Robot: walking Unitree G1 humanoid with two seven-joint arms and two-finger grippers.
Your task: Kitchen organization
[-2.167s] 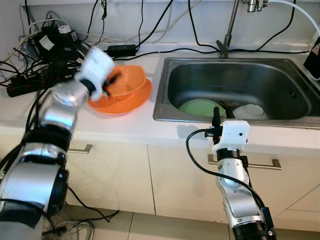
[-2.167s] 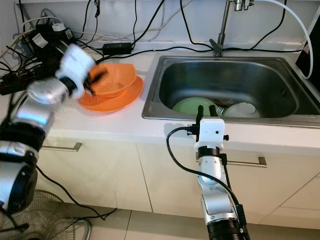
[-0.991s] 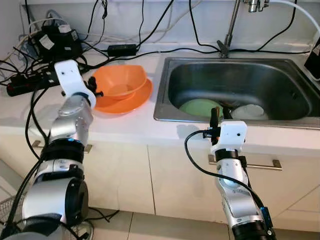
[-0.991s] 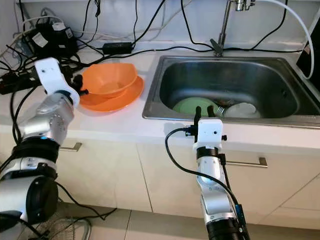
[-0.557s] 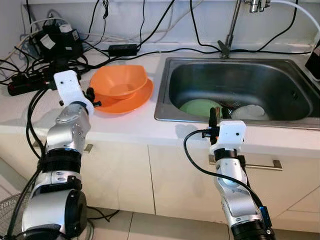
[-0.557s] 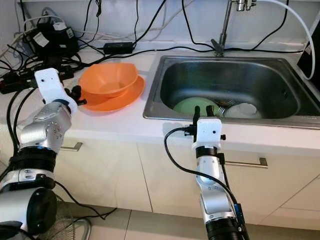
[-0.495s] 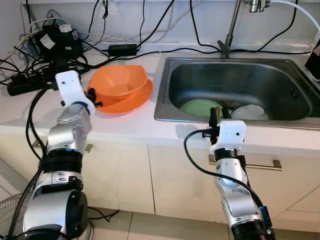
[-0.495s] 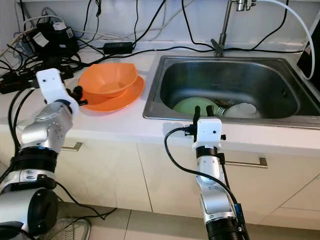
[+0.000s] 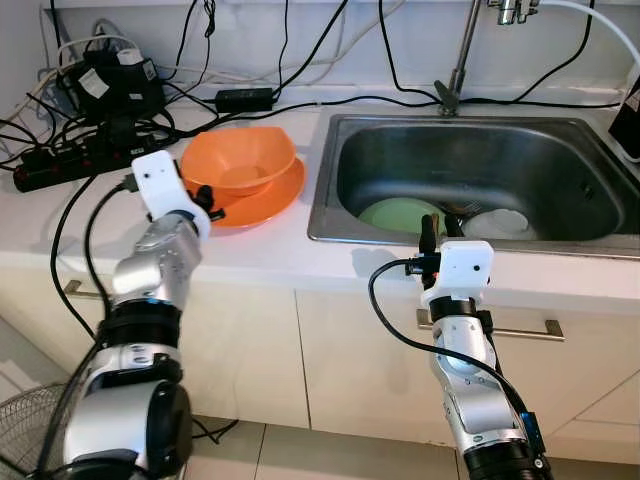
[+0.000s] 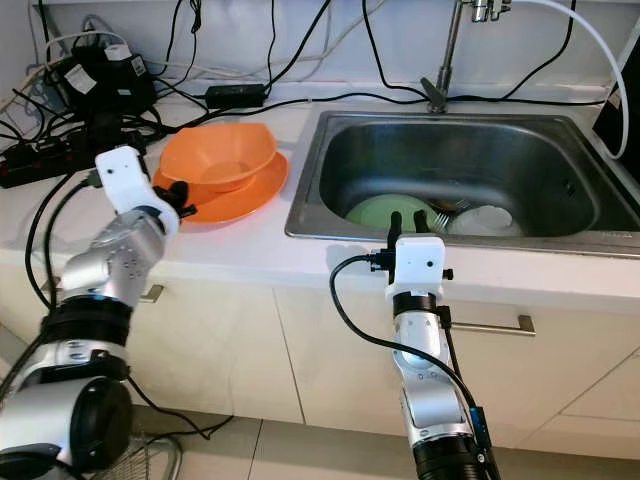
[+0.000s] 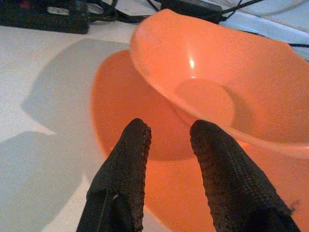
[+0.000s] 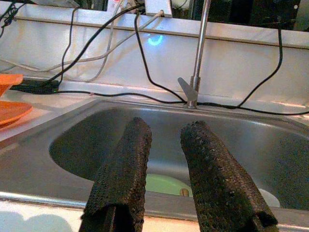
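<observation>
An orange bowl [image 9: 240, 160] sits in an orange plate [image 9: 268, 198] on the white counter, left of the steel sink [image 9: 322, 200]. My left gripper [image 9: 206, 196] is open and empty at the plate's near-left rim; in the left wrist view its fingertips [image 11: 137, 133] hover over the plate [image 11: 120, 111], just short of the bowl [image 11: 227, 72]. In the sink lie a green plate [image 9: 398, 213] and a white bowl [image 9: 498, 222]. My right gripper [image 9: 429, 233] stands open at the counter's front edge before the sink, pointing toward the basin [image 12: 231, 140].
A tangle of black cables, a power strip [image 9: 55, 168] and a black adapter [image 9: 110, 88] crowd the counter's back left. The faucet [image 9: 458, 55] rises behind the sink. Cabinet fronts with metal handles [image 9: 545, 327] are below the counter.
My left gripper pulled back from the orange bowl to the left, then came back right toward the plate's rim, empty. The right arm has stayed put.
</observation>
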